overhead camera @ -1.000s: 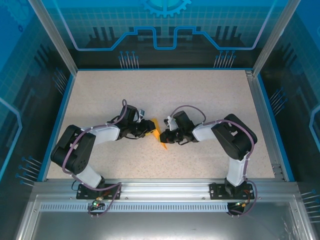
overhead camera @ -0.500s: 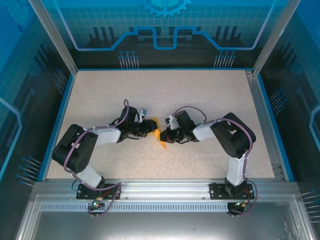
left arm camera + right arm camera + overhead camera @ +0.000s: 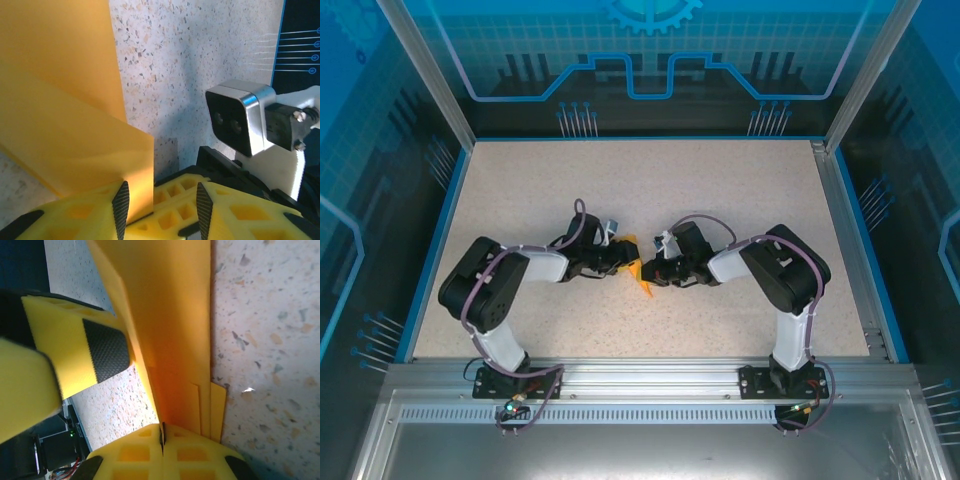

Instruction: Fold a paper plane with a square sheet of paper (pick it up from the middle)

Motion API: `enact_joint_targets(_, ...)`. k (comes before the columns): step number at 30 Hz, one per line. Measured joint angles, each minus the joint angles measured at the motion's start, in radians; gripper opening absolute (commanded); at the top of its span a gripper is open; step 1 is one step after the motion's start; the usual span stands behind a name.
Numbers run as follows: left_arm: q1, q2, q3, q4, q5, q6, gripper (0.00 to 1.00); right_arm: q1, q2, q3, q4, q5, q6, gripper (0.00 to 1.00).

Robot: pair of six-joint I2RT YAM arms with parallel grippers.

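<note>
Mid-desk. Both arms bent inward, claws facing each other across the folded paper [image 3: 639, 271]. Desk [image 3: 740, 190] is speckled beige with a blue rim.

My right claw [image 3: 162, 434]: fingers pressed together with no gap along the seam, clamped on the stacked edges of the folded paper. Several layers fan out just right of the pinch. From there the paper runs away from the claw as a long orange-yellow strip with a crease down it.

My left claw [image 3: 160, 202]: jaws apart. The black pads [image 3: 120, 207] stand with a clear gap between them. One corner of the paper dips into that gap and lies against one pad; the other pad is clear of it. No grip here.

In the right wrist view, one finger [image 3: 65, 357] of the left claw sits just beside the paper's left face, its pad turned toward the sheet. Touching or not, I cannot tell.

From above, the paper sits near the middle of the desk, narrow tip toward the near edge, with the left claw on its left and the right claw on its right. Resting on the desk or lifted off it, I cannot tell.

The right arm's wrist camera [image 3: 234, 119] faces the left wrist view from just beyond the paper.
</note>
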Motion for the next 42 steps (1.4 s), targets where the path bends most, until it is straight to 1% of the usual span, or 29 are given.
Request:
enact_joint_targets(4,0.0,0.037,0.021,-0.002,0.001,0.001,0.43,0.0,0.0,0.0,0.0,0.0,0.0,0.04)
enact_joint_targets(7,0.0,0.055,0.038,-0.016,0.0,0.011,0.4,0.0,0.0,0.0,-0.001,0.0,0.003,0.06)
enact_joint_targets(9,0.0,0.068,0.051,-0.036,0.0,0.027,0.38,0.0,-0.001,0.002,-0.004,0.0,0.004,0.11)
enact_joint_targets(13,0.0,0.071,0.06,-0.058,0.004,0.051,0.37,0.0,-0.014,0.008,-0.033,0.006,-0.005,0.13)
enact_joint_targets(18,0.0,0.071,0.06,-0.062,0.006,0.073,0.37,0.002,-0.05,0.013,-0.121,0.031,-0.036,0.14)
enact_joint_targets(22,0.0,0.071,0.06,-0.064,0.007,0.08,0.37,0.011,-0.053,0.037,-0.18,0.044,-0.067,0.08)
enact_joint_targets(23,0.0,0.071,0.06,-0.064,0.008,0.08,0.37,0.016,-0.053,0.045,-0.2,0.052,-0.077,0.05)
enact_joint_targets(25,0.0,0.071,0.06,-0.066,0.007,0.081,0.37,0.022,-0.053,0.055,-0.23,0.072,-0.087,0.04)
enact_joint_targets(27,0.0,0.071,0.061,-0.07,0.007,0.081,0.36,0.025,-0.053,0.055,-0.241,0.085,-0.093,0.06)
enact_joint_targets(31,0.0,0.072,0.065,-0.077,0.007,0.081,0.36,0.027,-0.053,0.055,-0.245,0.087,-0.103,0.07)
enact_joint_targets(36,0.0,0.074,0.075,-0.099,0.007,0.082,0.36,0.027,-0.062,0.049,-0.243,0.091,-0.106,0.12)
enact_joint_targets(42,0.0,0.074,0.08,-0.111,0.007,0.085,0.35,0.029,-0.087,0.045,-0.306,0.092,-0.128,0.14)
